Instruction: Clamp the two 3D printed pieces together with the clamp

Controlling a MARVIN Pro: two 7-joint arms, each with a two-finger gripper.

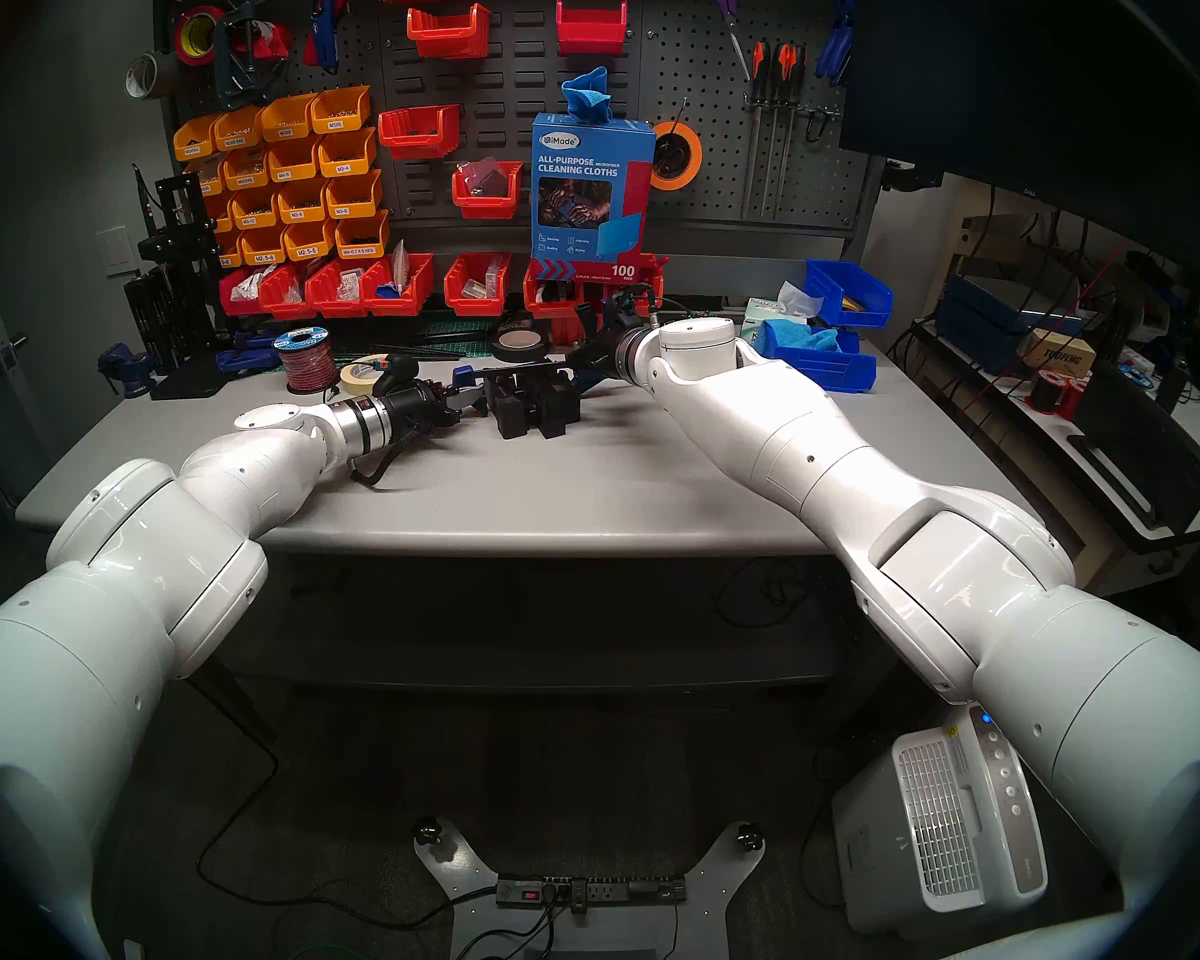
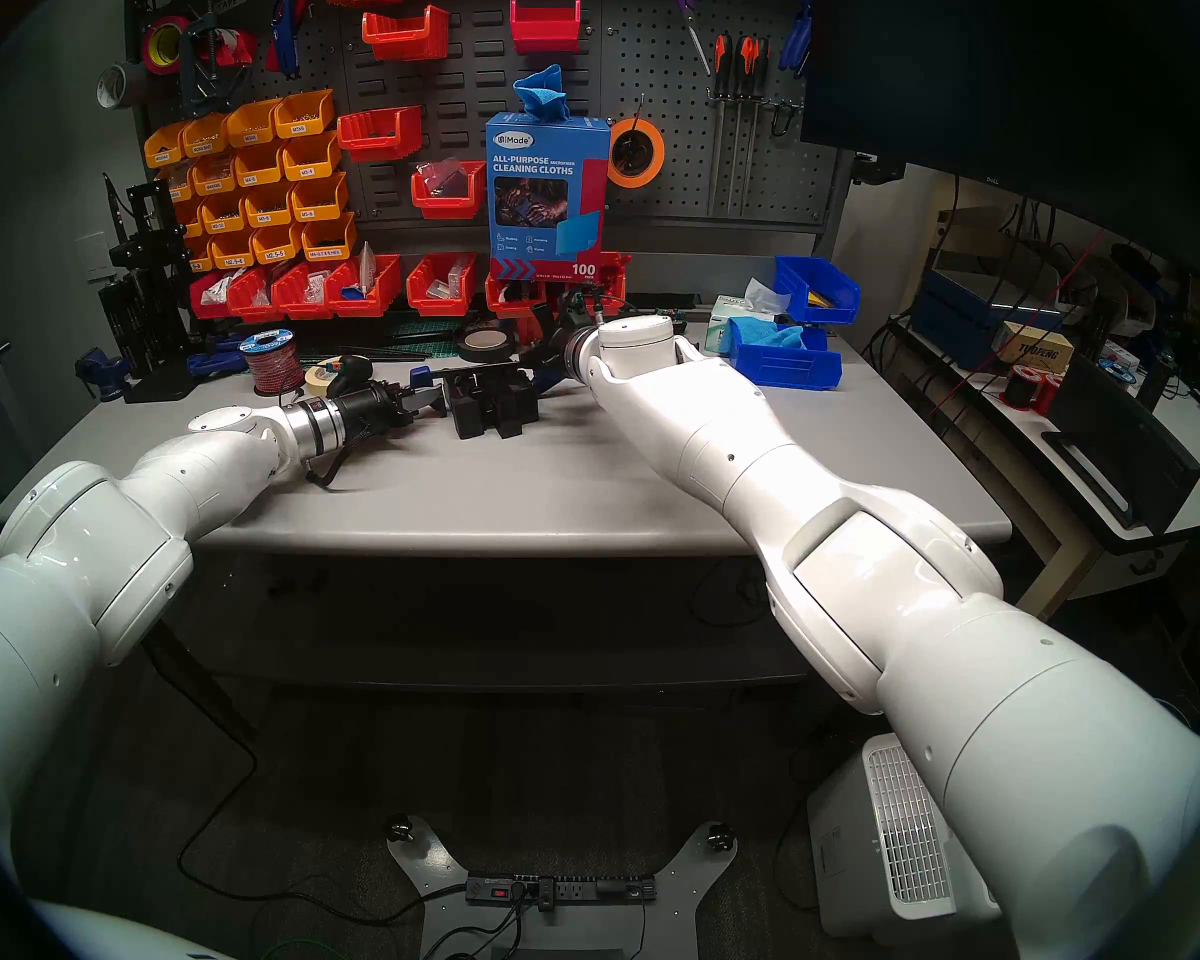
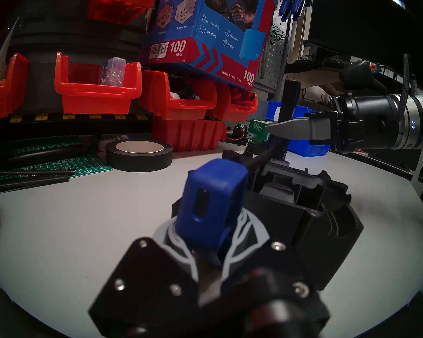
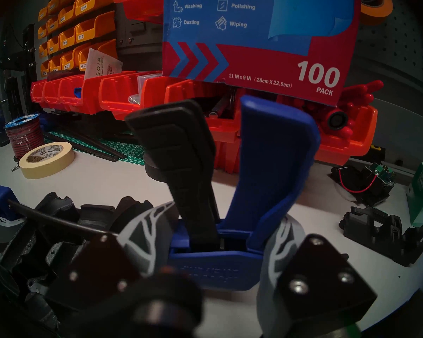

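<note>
Both my tools clamped on the clamp (image 3: 213, 208), left tool (image 3: 205, 254) at its end jaw, right tool (image 4: 213, 259) at the handle body, bar spanning the two printed pieces (image 1: 535, 404); next, I judge, squeeze the trigger.

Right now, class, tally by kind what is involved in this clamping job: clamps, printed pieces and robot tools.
Blue-and-black bar clamp: 1
Matte black blocky 3D printed pieces: 2
Robot tools, left tool and right tool: 2
Total: 5
</note>
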